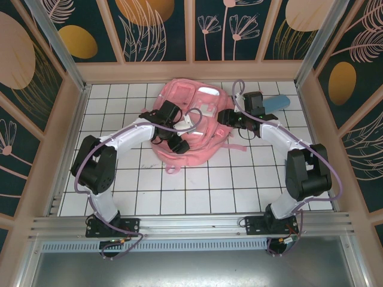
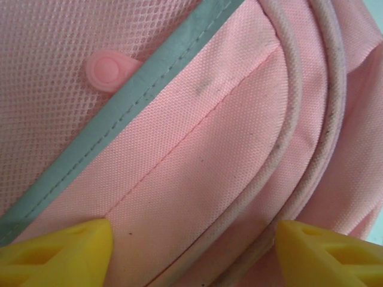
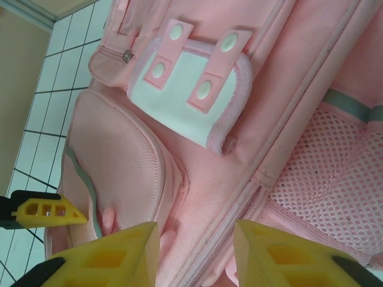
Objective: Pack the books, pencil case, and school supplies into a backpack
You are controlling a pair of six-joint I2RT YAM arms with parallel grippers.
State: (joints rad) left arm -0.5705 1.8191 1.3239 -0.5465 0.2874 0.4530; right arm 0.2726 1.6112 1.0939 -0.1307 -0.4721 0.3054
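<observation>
The pink backpack (image 1: pixel 191 128) lies on the tiled table, with both arms reaching over it. My left gripper (image 1: pixel 177 143) hovers over its lower middle. In the left wrist view it (image 2: pixel 194 257) is open, its yellow fingertips (image 2: pixel 60 251) wide apart over pink fabric and a pale piped seam (image 2: pixel 287 179). My right gripper (image 1: pixel 226 117) sits at the backpack's right side. In the right wrist view it (image 3: pixel 197 257) is open, with the zipper line (image 3: pixel 263 197) running between its fingers (image 3: pixel 108 257). The light blue pencil case (image 1: pixel 279 103) lies behind the right wrist. The books are out of view.
A white front pocket with pink snap tabs (image 3: pixel 191 95) and a mesh side pocket (image 3: pixel 323 179) face the right wrist camera. A yellow finger of the left gripper (image 3: pixel 48 212) shows at the left there. Wooden walls (image 1: pixel 70 113) enclose the white tiled table (image 1: pixel 239 179).
</observation>
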